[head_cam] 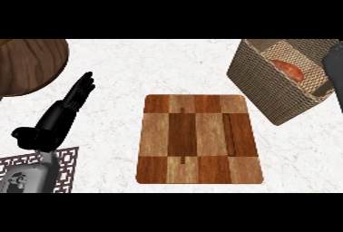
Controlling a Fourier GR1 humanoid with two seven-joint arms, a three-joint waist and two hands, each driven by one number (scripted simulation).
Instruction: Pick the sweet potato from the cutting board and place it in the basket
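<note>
Here, the sweet potato (289, 69) is seen lying inside the woven basket (268, 95) at the upper right of the frame, its orange skin partly hidden by the basket's near wall. The checkered wooden cutting board (199, 138) is shown at the centre of the white marbled bench (154, 68), well apart from the basket and with nothing on it. The right hand (334, 68) is glimpsed only as a dark shape at the right edge, beside the basket's rim; whether it is open or closed cannot be told. The left hand (57, 118) is held at the left of the frame, its fingers (83, 88) straight and together, pointing up and clamped on nothing. A round wooden surface (30, 63) is visible at the upper left, a patterned mat (64, 158) at the lower left.
</note>
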